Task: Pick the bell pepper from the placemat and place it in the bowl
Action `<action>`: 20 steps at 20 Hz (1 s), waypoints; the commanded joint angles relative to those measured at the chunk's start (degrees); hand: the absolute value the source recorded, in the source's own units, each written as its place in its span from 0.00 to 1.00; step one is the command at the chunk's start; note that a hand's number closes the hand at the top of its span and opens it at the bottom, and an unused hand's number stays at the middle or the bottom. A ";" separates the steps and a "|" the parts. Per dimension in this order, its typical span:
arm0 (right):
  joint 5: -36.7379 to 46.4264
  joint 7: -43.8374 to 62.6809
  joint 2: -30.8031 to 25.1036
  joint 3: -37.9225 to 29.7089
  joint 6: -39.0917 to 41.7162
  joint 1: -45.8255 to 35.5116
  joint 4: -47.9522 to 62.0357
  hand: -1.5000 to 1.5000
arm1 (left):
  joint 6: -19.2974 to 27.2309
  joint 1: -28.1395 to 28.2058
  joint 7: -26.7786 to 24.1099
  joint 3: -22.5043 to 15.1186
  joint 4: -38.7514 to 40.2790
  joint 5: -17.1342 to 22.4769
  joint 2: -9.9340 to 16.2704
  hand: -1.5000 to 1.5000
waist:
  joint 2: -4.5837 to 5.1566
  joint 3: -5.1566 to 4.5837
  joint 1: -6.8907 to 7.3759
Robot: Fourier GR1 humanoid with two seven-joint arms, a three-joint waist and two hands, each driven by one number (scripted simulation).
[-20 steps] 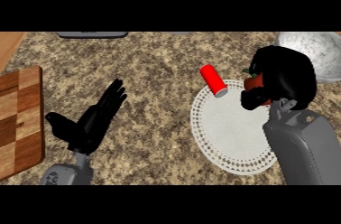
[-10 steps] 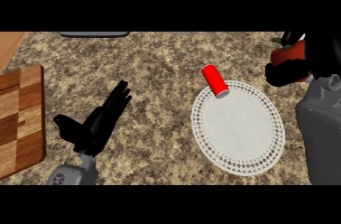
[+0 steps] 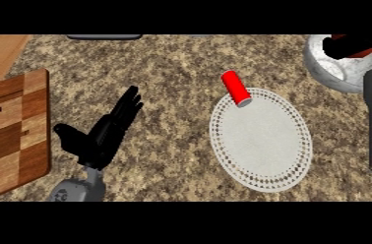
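Bell pepper (image 3: 357, 52) shows as a red sliver at the right edge, over the grey bowl (image 3: 327, 66), under the right hand (image 3: 347, 45); whether that hand grasps it cannot be told. White placemat (image 3: 260, 139) lies bare, a red cylinder (image 3: 235, 87) on its upper rim. Left hand (image 3: 102, 135) rests released, fingers straight, beside the wooden board (image 3: 22, 125)

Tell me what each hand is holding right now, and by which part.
The left hand is open and holds nothing. The right hand is over the bowl with something red, likely the bell pepper, under it; the part held is hidden.
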 commanded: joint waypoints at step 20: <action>4.29 -19.75 -17.13 -11.03 -24.68 -12.36 63.44 1.00 | -3.01 -1.27 -1.16 -0.09 0.96 0.46 -0.22 0.50 | 1.79 0.17 3.97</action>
